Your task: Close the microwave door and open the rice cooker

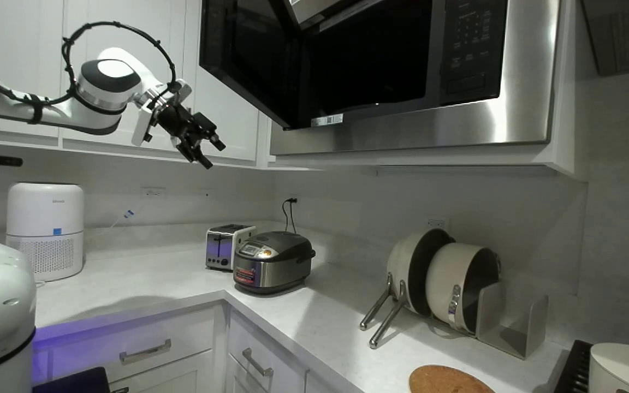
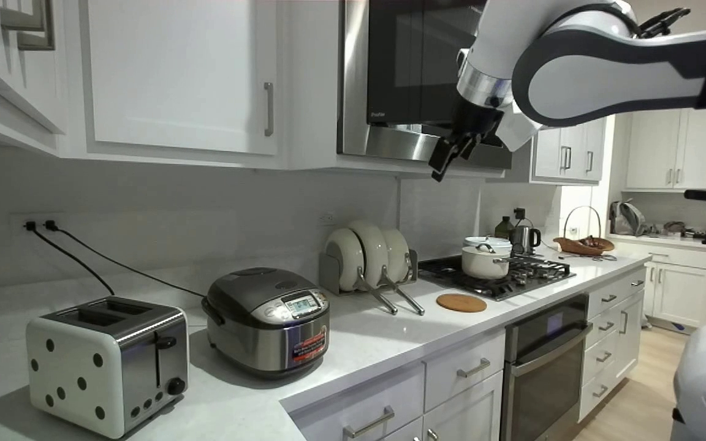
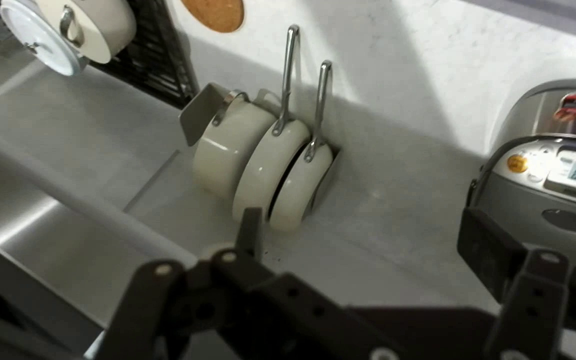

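The microwave door (image 1: 251, 60) is a dark panel swung open from the silver microwave (image 1: 500, 123), whose dark inside shows. The door is also in an exterior view (image 2: 411, 67), partly behind the arm. The rice cooker (image 1: 273, 262) stands on the corner counter with its lid shut; it shows in both exterior views (image 2: 267, 324) and at the right of the wrist view (image 3: 563, 205). My gripper (image 1: 214, 155) is open and empty, in the air by the upper cabinets, left of the door's edge in that exterior view. Its fingers are wide apart in the wrist view (image 3: 368, 235).
A toaster (image 2: 108, 361) stands beside the rice cooker. Pans (image 1: 459, 284) stand in a rack under the microwave. A cork mat (image 2: 461, 302) and a pot (image 2: 485, 263) on the stove lie beyond. A white cylindrical appliance (image 1: 45, 229) stands on the counter. Upper cabinets (image 1: 129, 109) are behind the arm.
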`<action>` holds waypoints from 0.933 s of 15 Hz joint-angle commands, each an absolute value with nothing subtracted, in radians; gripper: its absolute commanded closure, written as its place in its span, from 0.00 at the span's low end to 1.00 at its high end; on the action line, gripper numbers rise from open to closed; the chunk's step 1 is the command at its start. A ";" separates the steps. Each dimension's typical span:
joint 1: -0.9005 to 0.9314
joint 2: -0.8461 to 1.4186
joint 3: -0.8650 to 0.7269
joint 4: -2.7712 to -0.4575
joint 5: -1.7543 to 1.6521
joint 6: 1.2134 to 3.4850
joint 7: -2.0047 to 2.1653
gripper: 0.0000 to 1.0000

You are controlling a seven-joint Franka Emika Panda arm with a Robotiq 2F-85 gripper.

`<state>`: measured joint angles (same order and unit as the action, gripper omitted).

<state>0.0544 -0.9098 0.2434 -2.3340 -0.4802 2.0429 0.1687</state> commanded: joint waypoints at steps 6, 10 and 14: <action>-0.184 -0.946 0.346 -2.325 -0.723 2.218 0.485 0.00; -0.256 -0.965 0.390 -2.303 -0.860 2.203 0.659 0.00; -0.266 -0.972 0.407 -2.278 -1.009 2.151 0.808 0.00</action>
